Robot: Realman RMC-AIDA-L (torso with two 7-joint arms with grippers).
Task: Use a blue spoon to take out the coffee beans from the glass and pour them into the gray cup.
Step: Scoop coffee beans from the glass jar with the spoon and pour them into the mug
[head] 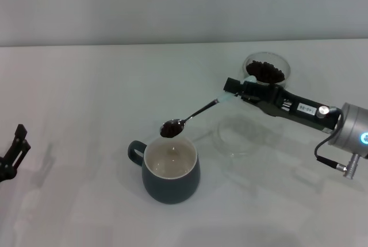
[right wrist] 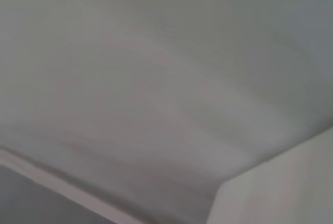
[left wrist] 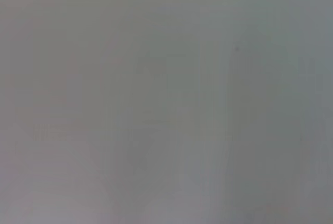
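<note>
Head view gives us nearly everything. We see the right gripper (head: pixel 232 88) reaching in from the right side, clenched on the pale handle end of the blue spoon (head: pixel 190 116). We see the spoon slanting down toward the near left, its metal bowl heaped with coffee beans (head: pixel 170 129). That bowl hangs just above the far rim of the gray cup (head: pixel 171 173), apart from it. We find the gray cup upright on the white table (head: pixel 86 86), its loop handle turned to the left, its cream inside showing no beans that we can make out.

We spot the glass (head: pixel 265 69) at the far right, behind the right arm, with a dark mass of beans in it. A flat clear dish (head: pixel 238 136) lies between the glass and the gray cup, just right of the cup.

We see the left gripper (head: pixel 14 150) parked at the left edge of the table, well apart from everything; we cannot tell how its fingers stand.

Both wrist views show us only blurred pale gray surfaces, with nothing we can name.
</note>
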